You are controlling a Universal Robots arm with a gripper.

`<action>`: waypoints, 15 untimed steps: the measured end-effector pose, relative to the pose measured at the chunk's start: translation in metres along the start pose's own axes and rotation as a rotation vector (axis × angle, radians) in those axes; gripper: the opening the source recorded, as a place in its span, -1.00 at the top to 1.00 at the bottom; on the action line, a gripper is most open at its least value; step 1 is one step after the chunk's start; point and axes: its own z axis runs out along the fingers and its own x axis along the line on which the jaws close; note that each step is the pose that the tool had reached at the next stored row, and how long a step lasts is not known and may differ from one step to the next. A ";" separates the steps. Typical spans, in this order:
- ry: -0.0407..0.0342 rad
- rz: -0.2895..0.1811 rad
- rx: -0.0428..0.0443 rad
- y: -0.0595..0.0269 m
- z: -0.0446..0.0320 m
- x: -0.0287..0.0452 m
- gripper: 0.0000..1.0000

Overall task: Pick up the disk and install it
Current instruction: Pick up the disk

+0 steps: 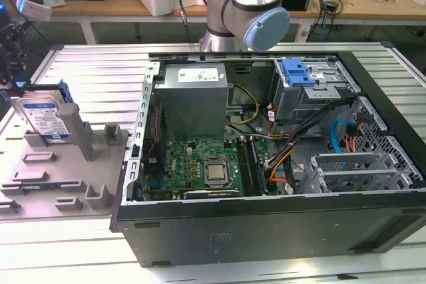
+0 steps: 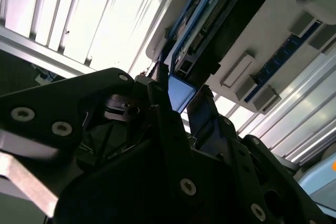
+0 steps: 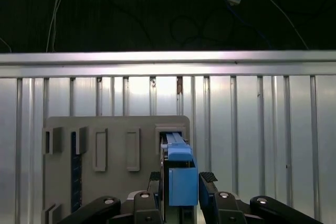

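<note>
Item inspected: the disk (image 1: 44,115). It stood on edge in a slot of the grey holder (image 1: 66,177) on the slatted worktop (image 1: 86,58), toward the exterior view's left and well apart from the open computer case (image 1: 266,234). It had not been lifted from the slot.

Tool condition: in the first wrist view the tool (image 3: 182,178) was set narrow, one finger (image 3: 208,178) on either side of the disk's near end and apparently touching it. The second wrist view showed the tool (image 2: 179,98) placed the same way about the blue end piece.

Assessment of the step in hand: this was judged to be the grasp before lifting. A sound grasp would bear on the blue frame, square to it. The pull should then run straight along the slot walls so the disk does not bind or tip the holder.

Appearance: a flat silver body with a white-and-blue barcoded label facing the exterior camera. A bright blue carrier clipped round its edges. The second wrist view showed a dark underside with a connector row on the disk (image 2: 210,22).
</note>
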 end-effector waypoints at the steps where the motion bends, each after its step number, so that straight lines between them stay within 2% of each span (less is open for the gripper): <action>1: 0.0000 -0.001 0.0001 0.0004 0.0005 0.0000 0.16; 15: 0.0006 -0.014 0.0004 0.0014 0.0114 -0.0005 0.16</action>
